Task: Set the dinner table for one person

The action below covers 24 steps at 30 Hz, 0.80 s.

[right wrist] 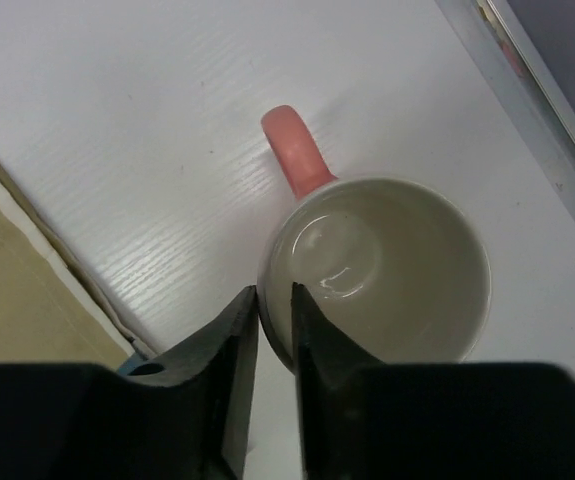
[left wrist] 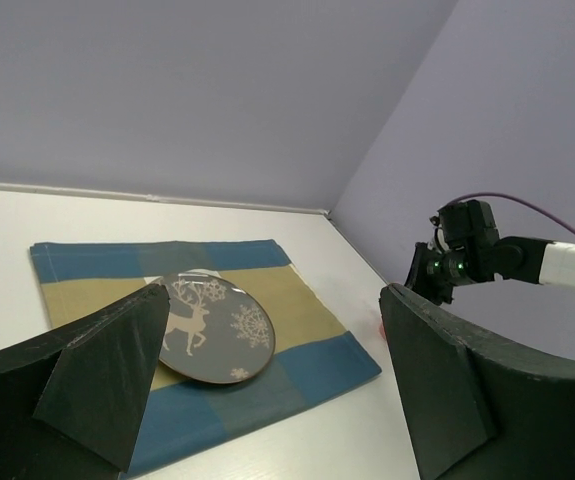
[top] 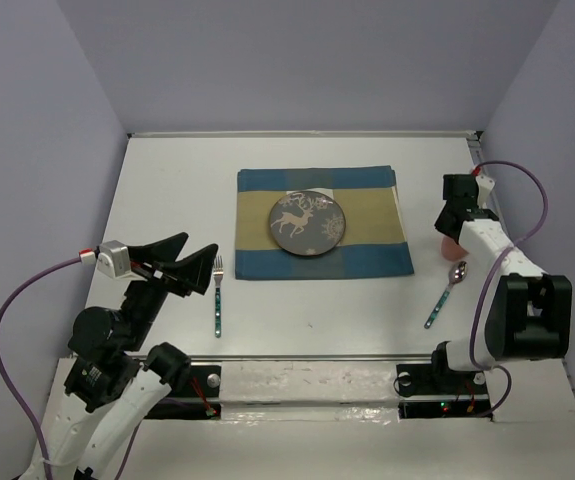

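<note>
White tabletop, purple walls round it. Checked placemat sits mid-tabletop w/ plate on it. Fork lies left of placemat, spoon lies right. So I think only the mug is left to place. It stands upright on bare tabletop, just right of placemat, near the right wall.

My right end effector is narrow: one finger outside the mug wall, other inside, pinching the rim. Step now = grab mug. Next, prob: squeeze firm, lift straight up so it won't tip, then set it near the spoon's top end.

My left end effector is wide, holds nothing, hangs near the fork.
</note>
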Available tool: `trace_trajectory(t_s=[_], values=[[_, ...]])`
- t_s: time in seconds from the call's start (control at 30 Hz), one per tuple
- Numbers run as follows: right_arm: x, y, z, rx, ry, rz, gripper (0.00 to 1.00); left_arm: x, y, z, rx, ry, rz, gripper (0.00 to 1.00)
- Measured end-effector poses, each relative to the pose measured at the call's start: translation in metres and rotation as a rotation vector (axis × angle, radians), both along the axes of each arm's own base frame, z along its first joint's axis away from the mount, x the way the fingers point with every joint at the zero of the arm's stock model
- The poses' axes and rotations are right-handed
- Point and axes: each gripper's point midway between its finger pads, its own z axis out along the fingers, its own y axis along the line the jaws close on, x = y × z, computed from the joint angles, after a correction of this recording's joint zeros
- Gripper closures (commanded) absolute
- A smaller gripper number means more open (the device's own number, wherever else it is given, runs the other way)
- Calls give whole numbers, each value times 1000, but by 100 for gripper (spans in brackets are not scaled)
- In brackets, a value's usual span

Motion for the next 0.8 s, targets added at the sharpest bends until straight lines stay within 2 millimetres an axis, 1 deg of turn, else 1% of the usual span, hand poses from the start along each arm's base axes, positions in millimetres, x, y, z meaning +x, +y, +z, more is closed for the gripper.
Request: trace_trajectory(t_s=[0.03, 0.07, 0.1, 0.33, 0.4, 0.5, 0.53, 0.6, 0.63, 0.7, 0.73, 0.77, 0.8], values=[[0, 0, 0, -1, 1, 2, 89, 0, 0, 0, 0, 1, 0, 3], [1, 0, 0, -2, 0, 6, 96, 0, 0, 0, 0, 1, 1, 3], [1, 0, 1, -4, -2, 7, 100, 0, 0, 0, 0, 1, 2, 3], [-1, -3, 5, -26, 2, 9, 100, 0, 0, 0, 0, 2, 2, 4], [-2, -1, 13, -28, -13, 25, 100, 0, 0, 0, 1, 2, 2, 3], [6, 9, 43, -50, -65, 85, 100, 1, 0, -1, 4, 6, 3, 3], [13, 16, 56, -56, -92, 113, 100, 2, -1, -2, 5, 8, 3, 4], [36, 41, 84, -67, -147, 201, 100, 3, -1, -3, 7, 12, 4, 4], [47, 54, 94, -67, -169, 243, 100, 4, -1, -3, 9, 14, 4, 3], [73, 85, 110, -56, -210, 338, 100, 5, -1, -4, 12, 18, 8, 3], [81, 92, 114, -53, -224, 361, 100, 6, -1, -5, 13, 20, 10, 4], [96, 112, 115, -44, -231, 418, 100, 7, -1, -5, 14, 23, 13, 4], [107, 125, 115, -36, -231, 463, 100, 7, -1, -5, 15, 24, 17, 4]])
